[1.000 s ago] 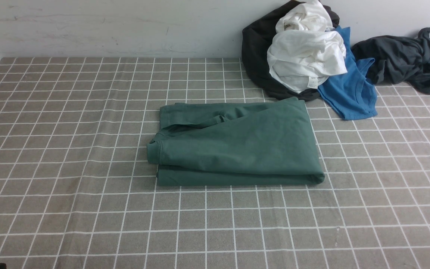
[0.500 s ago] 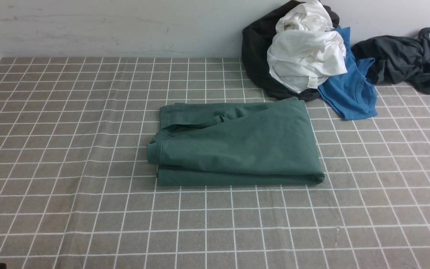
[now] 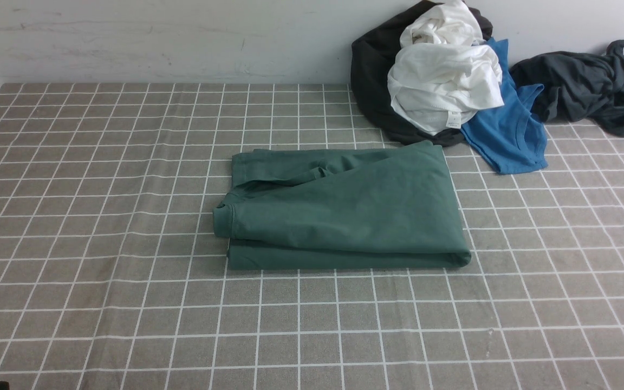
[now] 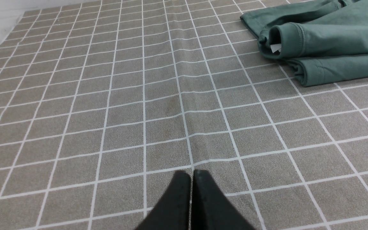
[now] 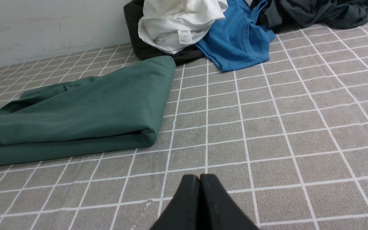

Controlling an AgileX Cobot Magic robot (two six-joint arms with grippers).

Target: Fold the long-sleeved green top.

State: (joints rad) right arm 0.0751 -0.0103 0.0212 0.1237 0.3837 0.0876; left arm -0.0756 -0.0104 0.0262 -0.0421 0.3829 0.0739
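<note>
Nothing shifted, folded green top ahead of shut left tool

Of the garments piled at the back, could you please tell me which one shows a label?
The white garment: its label shows near its front edge.

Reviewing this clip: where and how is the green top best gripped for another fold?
Probably the layered right edge of the green top, approached from the right: that side lies straight, while the left end is uneven, with a sleeve cuff sticking out.
</note>
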